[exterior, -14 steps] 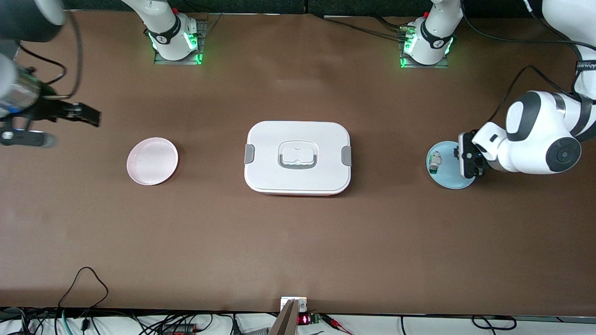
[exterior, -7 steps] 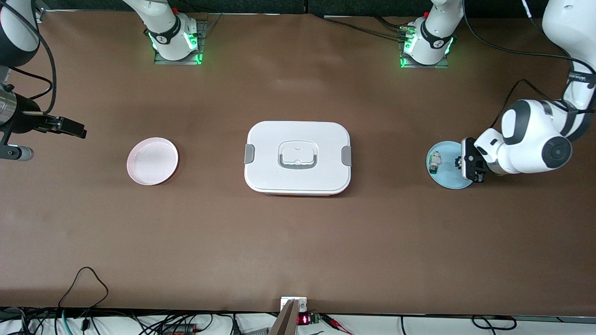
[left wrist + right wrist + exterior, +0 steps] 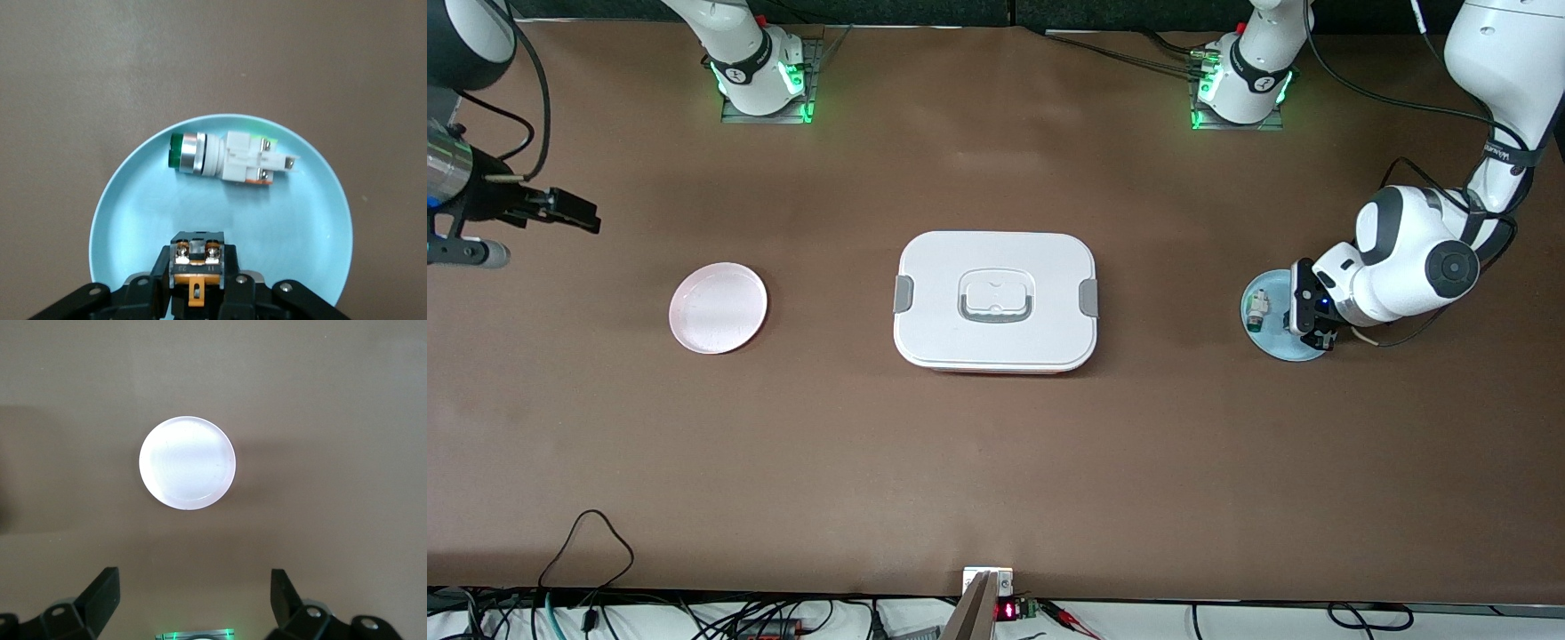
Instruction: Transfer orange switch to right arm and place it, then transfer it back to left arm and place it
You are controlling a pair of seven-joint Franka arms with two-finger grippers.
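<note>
While the left claw [image 3: 197, 283] pinches the orange switch [image 3: 196, 259] over the blue plate [image 3: 133, 220], the right claw [image 3: 193, 593] hangs spread.

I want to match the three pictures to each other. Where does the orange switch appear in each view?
Front view: the orange switch is over the blue plate, mostly hidden by the left gripper.
Left wrist view: it sits between the black fingers, orange tab showing.
Right wrist view: not in it.
Shared landmark: the blue plate with the green-capped white part.
</note>
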